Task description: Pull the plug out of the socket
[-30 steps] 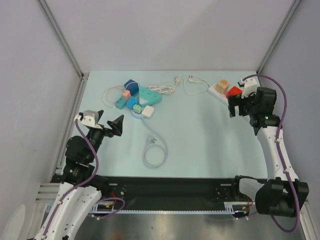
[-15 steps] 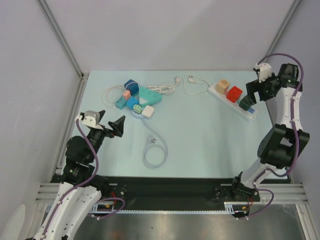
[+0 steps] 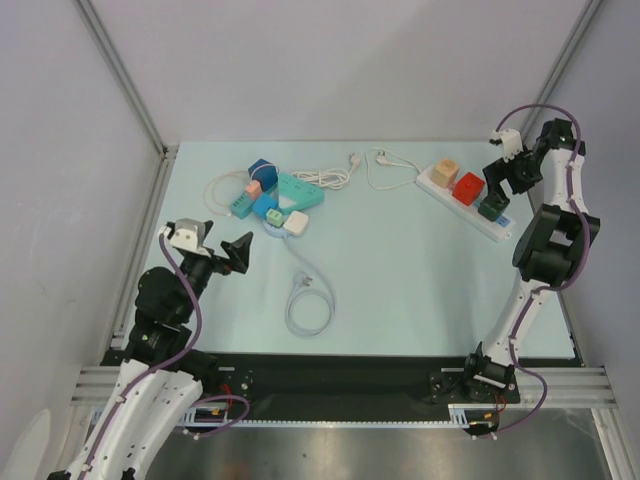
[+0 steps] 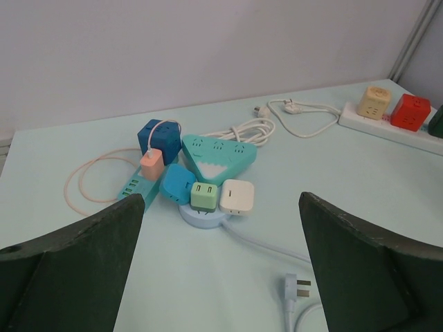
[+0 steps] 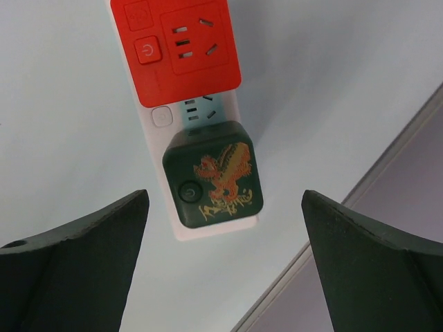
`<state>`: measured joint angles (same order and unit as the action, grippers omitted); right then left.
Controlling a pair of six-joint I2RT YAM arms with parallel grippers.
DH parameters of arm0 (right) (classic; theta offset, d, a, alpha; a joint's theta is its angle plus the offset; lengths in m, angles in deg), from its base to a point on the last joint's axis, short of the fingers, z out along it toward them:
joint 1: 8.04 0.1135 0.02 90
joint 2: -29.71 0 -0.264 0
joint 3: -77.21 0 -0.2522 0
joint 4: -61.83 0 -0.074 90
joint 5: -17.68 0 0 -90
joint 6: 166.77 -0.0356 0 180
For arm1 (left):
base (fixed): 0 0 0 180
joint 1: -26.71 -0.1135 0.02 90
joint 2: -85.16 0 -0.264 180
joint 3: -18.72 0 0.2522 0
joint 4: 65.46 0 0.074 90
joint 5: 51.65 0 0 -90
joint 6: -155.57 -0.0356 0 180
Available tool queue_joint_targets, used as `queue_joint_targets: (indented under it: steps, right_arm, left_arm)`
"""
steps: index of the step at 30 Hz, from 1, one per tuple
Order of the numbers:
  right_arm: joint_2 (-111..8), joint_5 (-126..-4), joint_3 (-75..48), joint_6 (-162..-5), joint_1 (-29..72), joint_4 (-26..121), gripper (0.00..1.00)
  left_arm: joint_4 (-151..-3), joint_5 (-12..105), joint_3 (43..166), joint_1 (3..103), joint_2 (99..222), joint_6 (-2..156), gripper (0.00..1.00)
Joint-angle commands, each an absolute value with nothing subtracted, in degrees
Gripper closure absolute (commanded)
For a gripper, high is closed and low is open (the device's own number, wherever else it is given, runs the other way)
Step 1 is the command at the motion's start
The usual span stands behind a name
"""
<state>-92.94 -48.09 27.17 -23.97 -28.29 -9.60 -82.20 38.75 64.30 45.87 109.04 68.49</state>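
A white power strip [image 3: 428,181] lies at the back right with a beige cube [image 3: 445,172], a red cube [image 3: 467,187] and a dark green cube plug [image 3: 490,208] seated in it. My right gripper [image 3: 510,180] is open and hovers above the green cube, touching nothing. In the right wrist view the green cube [image 5: 213,174], with an orange dragon print, sits at the strip's end [image 5: 208,232] below the red cube [image 5: 181,48], ahead of the gripper [image 5: 225,277]. My left gripper [image 3: 222,250] is open and empty at the near left; it also shows in the left wrist view [image 4: 221,277].
A round light-blue socket [image 4: 201,216] holds a green adapter [image 4: 203,196], a white one [image 4: 236,196] and a blue one [image 4: 177,183]. Behind it are a teal triangular strip [image 4: 218,155] and a dark blue cube [image 4: 158,136]. A loose plug [image 4: 295,287] and coiled cables lie nearby. The frame rail [image 5: 360,270] runs close to the strip's end.
My right arm has swung down and back toward the right rear corner, and its gripper now sits above the green cube. The left arm has barely moved.
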Motion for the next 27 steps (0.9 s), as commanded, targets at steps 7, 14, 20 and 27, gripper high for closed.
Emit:
queue_joint_targets:
  steps: [7, 14, 20, 27]
  right_arm:
    - [-100.2, -51.5, 32.3, -21.0, -26.1, -13.4, 0.00]
    - [-102.4, -53.8, 31.2, -20.5, -25.4, -12.2, 0.07]
    - [-102.0, -55.2, 31.2, -18.2, -24.7, -13.6, 0.62]
    - [-91.1, -52.8, 19.2, -29.8, -22.0, -5.2, 1.00]
  left_arm:
    - [-81.7, 38.9, 64.8, 46.2, 109.9, 66.8, 0.01]
    - [-81.6, 39.1, 64.9, 46.2, 110.3, 66.6, 0.01]
    - [-81.6, 39.8, 64.9, 46.2, 110.3, 66.5, 0.00]
    - [-79.8, 44.8, 64.9, 46.3, 111.5, 70.5, 0.00]
